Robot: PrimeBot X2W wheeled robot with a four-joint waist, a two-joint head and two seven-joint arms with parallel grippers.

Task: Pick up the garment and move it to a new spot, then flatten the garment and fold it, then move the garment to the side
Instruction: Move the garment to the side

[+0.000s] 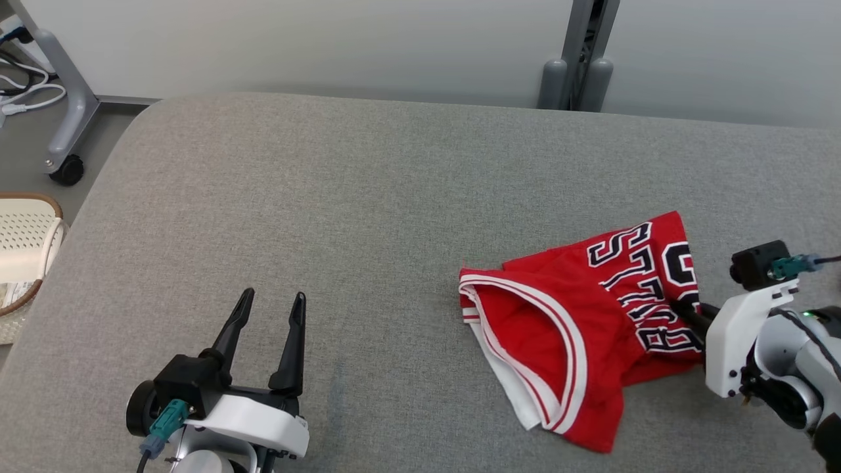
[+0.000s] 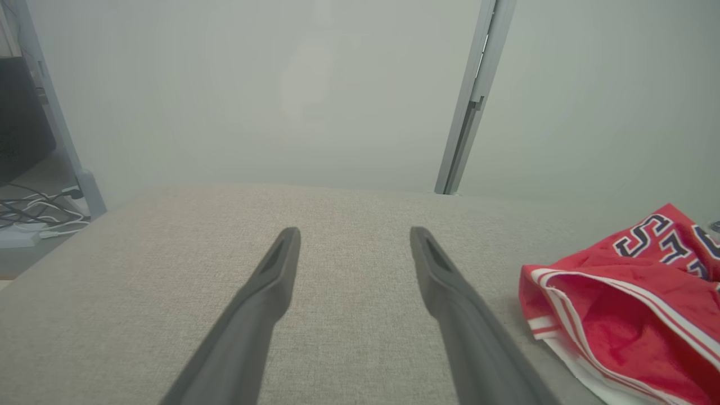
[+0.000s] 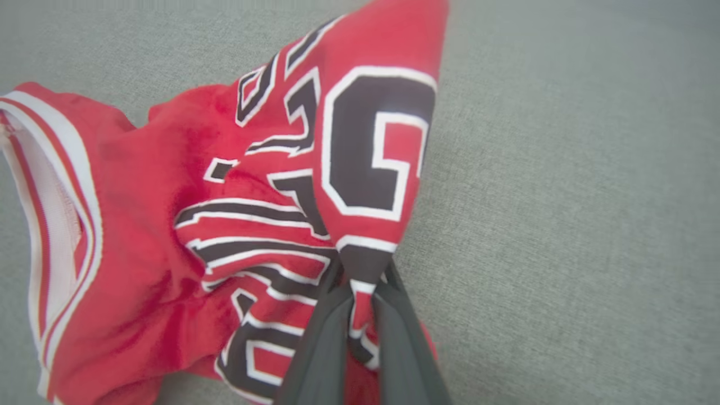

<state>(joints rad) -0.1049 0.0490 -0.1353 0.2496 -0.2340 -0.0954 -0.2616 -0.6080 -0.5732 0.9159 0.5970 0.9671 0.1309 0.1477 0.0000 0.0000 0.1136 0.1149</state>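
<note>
Lying crumpled on the right part of the grey fabric-covered table point(image 1: 328, 197), the red garment point(image 1: 578, 328) shows white and red trim along one opening. Its black letters with white outline are folded over each other. One shape like an "S" can be seen in the head view, but I cannot read a whole word.

The right end effector point(image 3: 360, 284) is closed on a fold of the garment at its lettered side, and the cloth hides the fingertips in the head view. The left end effector point(image 1: 272, 295) is wide open over bare table, well apart from the garment and holding nothing.

In the left wrist view the garment is cut off by the right edge. A pale basket point(image 1: 26, 249) at the left edge of the head view is partly cut off too.
</note>
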